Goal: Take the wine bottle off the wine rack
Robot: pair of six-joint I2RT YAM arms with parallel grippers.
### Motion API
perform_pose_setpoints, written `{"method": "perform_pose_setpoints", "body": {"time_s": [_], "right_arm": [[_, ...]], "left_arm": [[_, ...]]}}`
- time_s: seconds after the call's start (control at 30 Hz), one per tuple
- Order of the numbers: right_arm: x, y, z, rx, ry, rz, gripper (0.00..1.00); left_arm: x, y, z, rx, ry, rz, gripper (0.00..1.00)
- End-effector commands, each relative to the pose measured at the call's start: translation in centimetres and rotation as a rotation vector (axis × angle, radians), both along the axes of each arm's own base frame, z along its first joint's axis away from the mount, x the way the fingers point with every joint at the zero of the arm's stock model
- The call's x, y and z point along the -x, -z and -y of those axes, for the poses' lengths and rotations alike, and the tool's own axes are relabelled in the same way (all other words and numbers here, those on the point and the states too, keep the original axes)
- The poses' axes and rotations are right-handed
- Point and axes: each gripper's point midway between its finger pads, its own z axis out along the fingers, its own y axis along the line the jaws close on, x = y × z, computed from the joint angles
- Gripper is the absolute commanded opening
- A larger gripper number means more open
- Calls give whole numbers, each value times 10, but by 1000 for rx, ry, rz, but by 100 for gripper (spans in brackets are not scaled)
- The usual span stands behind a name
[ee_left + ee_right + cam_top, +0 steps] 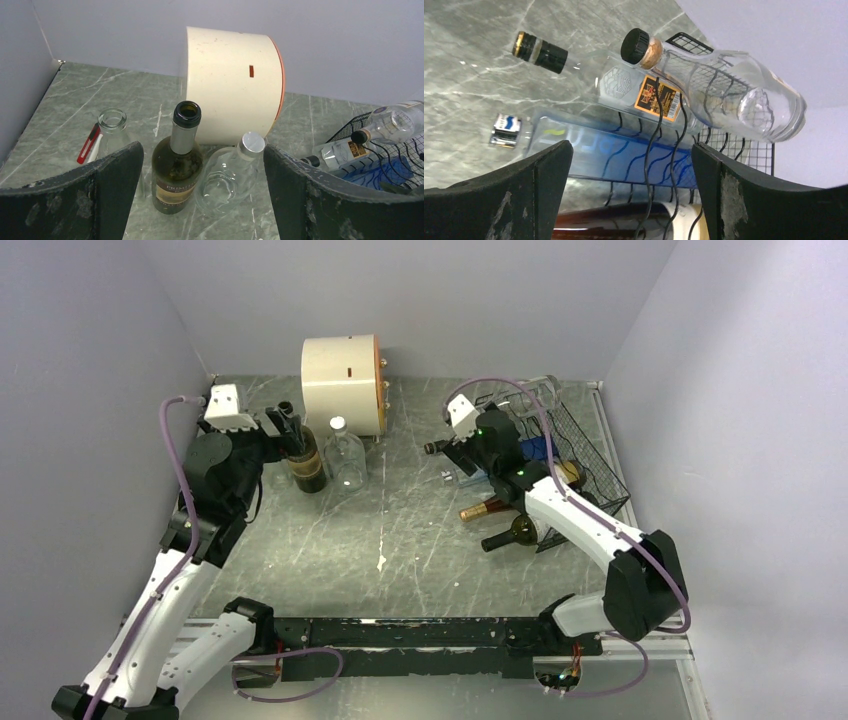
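Top-down overview, wrist closeups share wine rack [592, 452]

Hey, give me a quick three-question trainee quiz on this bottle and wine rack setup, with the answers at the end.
1. True or false: the dark bottle before the left gripper stands upright on the table.
2. The bottles in the wine rack: A stand upright, B lie on their sides, C hang upside-down.
3. Fill in: the right gripper has its jaws ____.
Key: 1 true; 2 B; 3 open.
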Motion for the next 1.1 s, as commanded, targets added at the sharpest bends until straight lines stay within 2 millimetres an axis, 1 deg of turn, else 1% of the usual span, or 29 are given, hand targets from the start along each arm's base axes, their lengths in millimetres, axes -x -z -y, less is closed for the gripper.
{"method": "perform_pose_setpoints", "body": {"time_s": [0.0,0.13,0.2,0.27,0.4,0.57,0.63,0.73,0.8,1.07], "right_arm": [[-18,-14,-7,62,-156,146,95],[-23,-6,-2,53,-272,159,94],[-21,-1,-3,92,-344,173,94],[-24,2,2,129,-366,194,94],[-31,9,14,160,-409,183,93],[-42,6,20,209,-443,238,92],[-47,9,17,214,-475,233,91],[-54,7,10,227,-517,244,88],[-61,4,9,245,-513,281,88],[-85,5,2,260,-525,322,85]], "left_arm": [[0,-14,5,26,21,45,93],[-6,-5,5,7,12,11,93],[-10,-1,3,-1,0,3,93],[-12,3,3,-10,-7,-12,93],[-12,3,5,-28,-9,-17,93],[-10,0,1,-49,-33,-8,93],[-10,-1,0,-53,-41,-6,93],[-8,-2,1,-57,-40,1,93],[-8,-3,0,-58,-42,3,93],[-9,-1,-3,-71,-58,-1,93]]}}
